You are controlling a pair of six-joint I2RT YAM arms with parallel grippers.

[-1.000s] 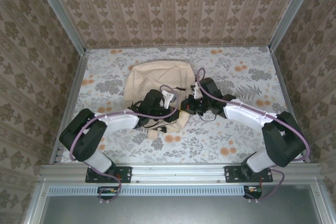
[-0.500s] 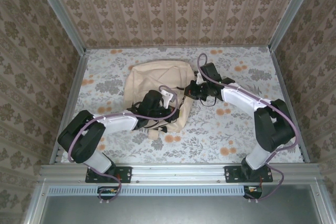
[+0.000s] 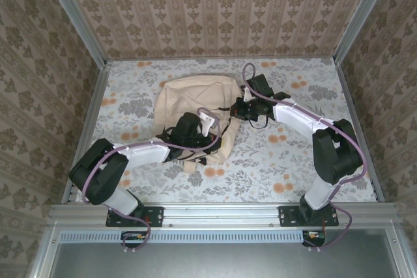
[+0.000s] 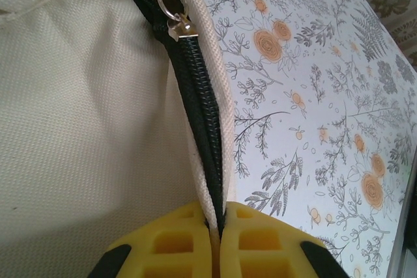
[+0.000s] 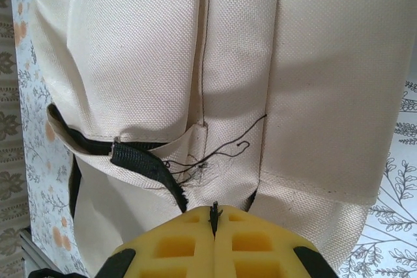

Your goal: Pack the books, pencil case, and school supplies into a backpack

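One cream backpack (image 3: 189, 99), zipper (image 4: 202, 115) seemingly shut, contents hidden.

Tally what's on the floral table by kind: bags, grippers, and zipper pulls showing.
Cream-beige fabric backpack: 1
Yellow-padded grippers: 2, left gripper and right gripper
Silver metal zipper pull: 1
Total: 4

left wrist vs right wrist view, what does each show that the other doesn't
Left wrist only: a black zipper with its metal pull, running down into the left fingers, which are shut on the edge of the backpack. Right wrist only: a black strap, loose threads, and the right fingers shut on a thin dark tip. Both: beige backpack fabric and the floral table.
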